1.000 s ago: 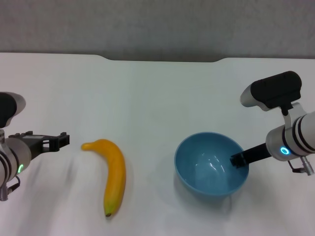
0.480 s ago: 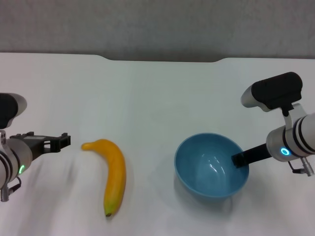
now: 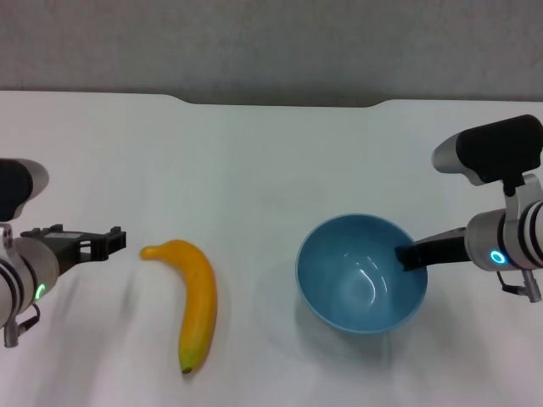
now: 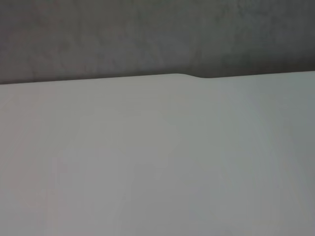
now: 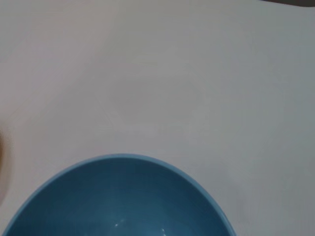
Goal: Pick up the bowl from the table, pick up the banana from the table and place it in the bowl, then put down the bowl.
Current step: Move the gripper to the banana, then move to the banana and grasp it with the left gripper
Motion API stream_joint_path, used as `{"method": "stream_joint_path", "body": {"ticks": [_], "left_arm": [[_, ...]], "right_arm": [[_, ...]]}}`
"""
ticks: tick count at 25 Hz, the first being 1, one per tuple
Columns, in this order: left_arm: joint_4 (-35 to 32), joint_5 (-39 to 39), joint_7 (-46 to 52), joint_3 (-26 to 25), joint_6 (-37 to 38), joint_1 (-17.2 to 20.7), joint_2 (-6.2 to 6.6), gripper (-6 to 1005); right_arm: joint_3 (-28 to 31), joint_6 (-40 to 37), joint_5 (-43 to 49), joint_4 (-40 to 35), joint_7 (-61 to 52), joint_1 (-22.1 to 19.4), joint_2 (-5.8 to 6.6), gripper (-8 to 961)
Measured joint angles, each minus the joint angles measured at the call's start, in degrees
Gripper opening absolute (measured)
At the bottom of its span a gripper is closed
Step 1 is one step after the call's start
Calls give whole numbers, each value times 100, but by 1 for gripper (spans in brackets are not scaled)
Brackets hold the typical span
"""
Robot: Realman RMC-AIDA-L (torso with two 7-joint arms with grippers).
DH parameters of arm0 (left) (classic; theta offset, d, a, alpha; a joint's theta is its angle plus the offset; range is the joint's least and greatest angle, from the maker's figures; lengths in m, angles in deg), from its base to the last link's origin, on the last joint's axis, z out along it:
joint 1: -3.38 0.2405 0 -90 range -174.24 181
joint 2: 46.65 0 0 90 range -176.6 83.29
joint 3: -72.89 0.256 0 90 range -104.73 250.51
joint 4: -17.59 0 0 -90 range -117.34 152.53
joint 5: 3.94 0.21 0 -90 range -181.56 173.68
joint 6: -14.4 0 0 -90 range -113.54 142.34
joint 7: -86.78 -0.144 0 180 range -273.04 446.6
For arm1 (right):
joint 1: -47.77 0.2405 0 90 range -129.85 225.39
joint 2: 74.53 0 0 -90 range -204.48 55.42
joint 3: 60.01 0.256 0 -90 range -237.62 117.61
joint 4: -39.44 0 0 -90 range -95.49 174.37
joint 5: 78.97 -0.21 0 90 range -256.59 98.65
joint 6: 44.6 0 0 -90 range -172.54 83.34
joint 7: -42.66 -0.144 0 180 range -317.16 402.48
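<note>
I see my right gripper pinching the bowl's rim, seemingly raised off the table; left gripper spread beside the banana.

one bowl, one banana, one table, two pincers: left pincer, right pincer

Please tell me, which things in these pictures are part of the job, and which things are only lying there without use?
Part of the job:
- bowl, with the right claw at its rim
- banana, lying on the table
- left claw, beside the banana, apart from it

Only lying about:
- nothing else is visible on the table
</note>
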Motion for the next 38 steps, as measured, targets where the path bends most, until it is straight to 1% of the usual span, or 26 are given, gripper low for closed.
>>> {"method": "stream_joint_path", "body": {"ticks": [6, 12, 14, 19, 23, 26, 31, 38], "left_arm": [[-29, -50, 0, 56, -65, 3, -3, 882], [-57, -715, -201, 224, -562, 127, 30, 882], [-35, -863, -303, 278, -546, 124, 28, 882], [184, -1431, -665, 592, -295, 74, 23, 882], [192, -1644, -772, 658, -56, -58, 13, 881], [-116, -1750, -797, 666, -26, -222, 1, 881], [-325, -1885, -799, 688, -52, -326, -1, 881], [-356, -1913, -797, 1011, -126, -464, -5, 881]], "right_arm": [[-11, -69, -3, 30, 5, -63, 2, 33], [16, -243, -4, 326, 20, -298, 3, 33], [25, -291, 0, 372, 21, -352, 2, 33], [99, -360, 55, 587, 7, -528, 6, 33], [131, -404, 65, 664, 8, -591, 12, 33], [132, -421, 68, 678, 14, -604, 8, 33], [124, -425, 68, 682, 16, -609, 7, 34], [124, -428, 67, 683, 17, -609, 10, 34]]}}
